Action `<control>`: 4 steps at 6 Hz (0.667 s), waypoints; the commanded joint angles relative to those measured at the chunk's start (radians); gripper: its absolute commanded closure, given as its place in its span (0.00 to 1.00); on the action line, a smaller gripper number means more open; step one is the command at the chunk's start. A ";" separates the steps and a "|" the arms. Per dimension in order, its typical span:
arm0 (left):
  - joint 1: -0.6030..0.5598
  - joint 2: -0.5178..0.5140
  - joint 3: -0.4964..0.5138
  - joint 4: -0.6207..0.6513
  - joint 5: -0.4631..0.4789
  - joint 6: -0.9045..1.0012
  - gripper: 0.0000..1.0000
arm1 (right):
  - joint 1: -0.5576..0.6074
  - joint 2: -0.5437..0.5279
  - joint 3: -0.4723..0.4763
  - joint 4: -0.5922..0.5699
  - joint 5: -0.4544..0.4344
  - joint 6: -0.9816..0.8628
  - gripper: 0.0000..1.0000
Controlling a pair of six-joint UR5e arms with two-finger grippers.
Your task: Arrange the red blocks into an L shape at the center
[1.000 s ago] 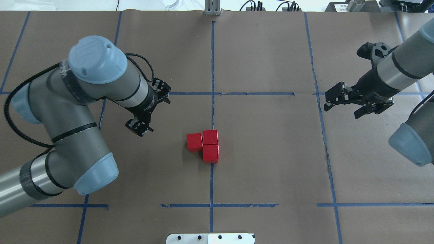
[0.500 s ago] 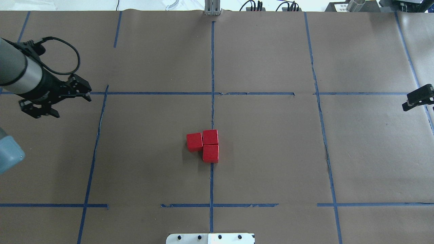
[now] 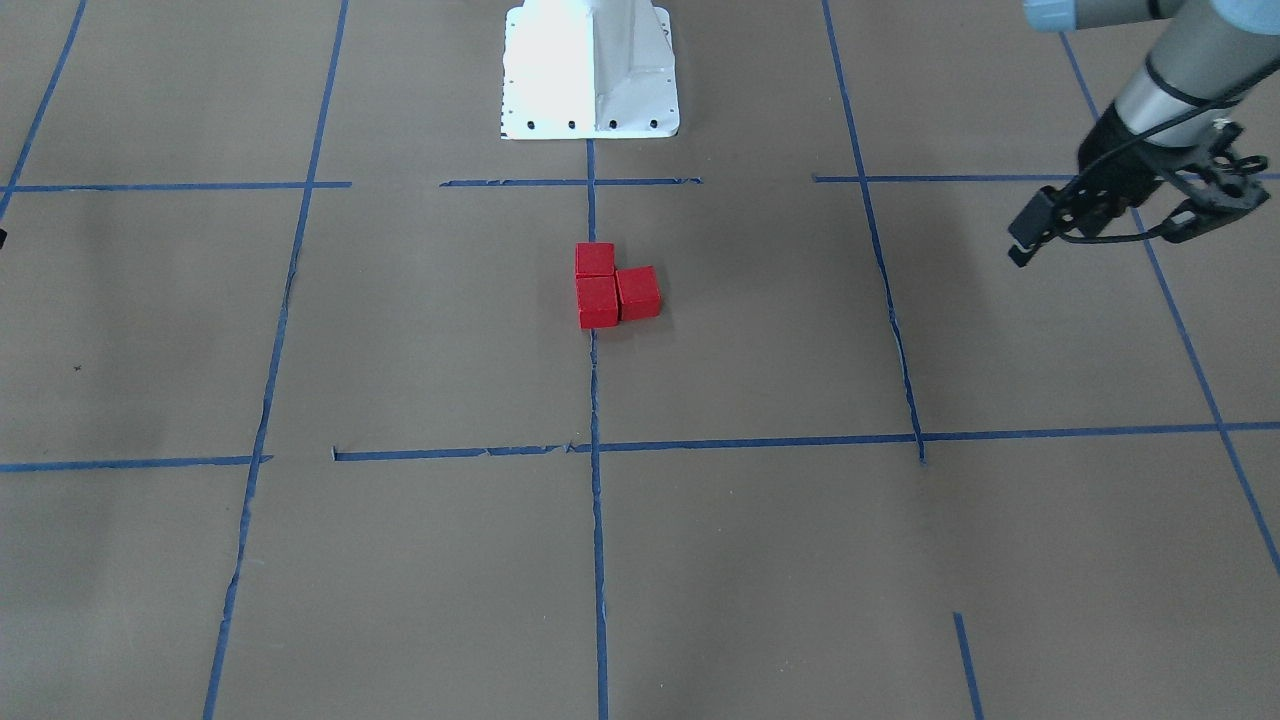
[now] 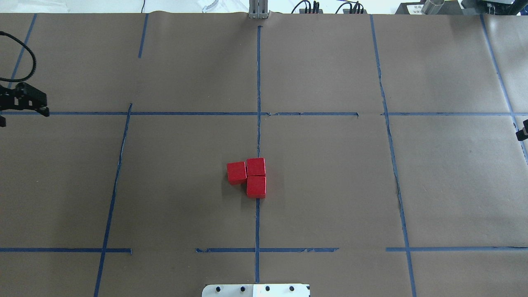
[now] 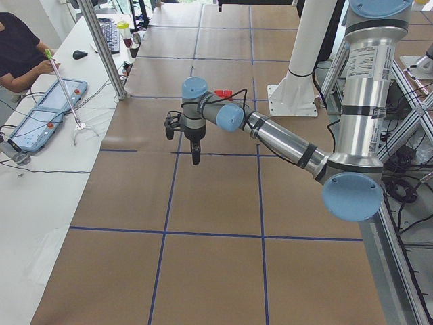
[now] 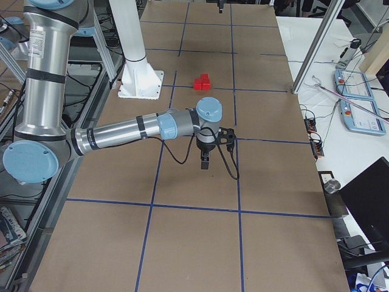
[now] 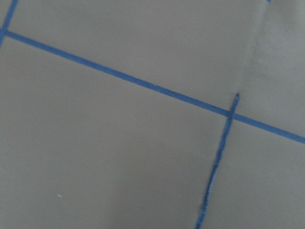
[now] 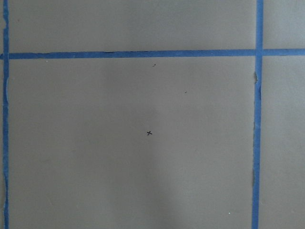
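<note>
Brown paper, blue tape grid, and at the center (image 4: 297,177) sit the red blocks (image 4: 249,176), well apart from both sets of jaws, roughly midway between them. The left gripper (image 3: 1120,215) hangs spread wide and empty, marginally nearer. The right gripper (image 4: 523,130) barely peeks in, so I can't tell its jaws. The L's long leg runs along the tape line (image 4: 258,82), its foot pointing toward the left gripper. Looks finished to me.
</note>
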 commanded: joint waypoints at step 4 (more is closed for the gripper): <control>-0.327 0.113 0.215 -0.005 -0.132 0.684 0.00 | 0.075 -0.041 -0.028 0.002 0.001 -0.080 0.00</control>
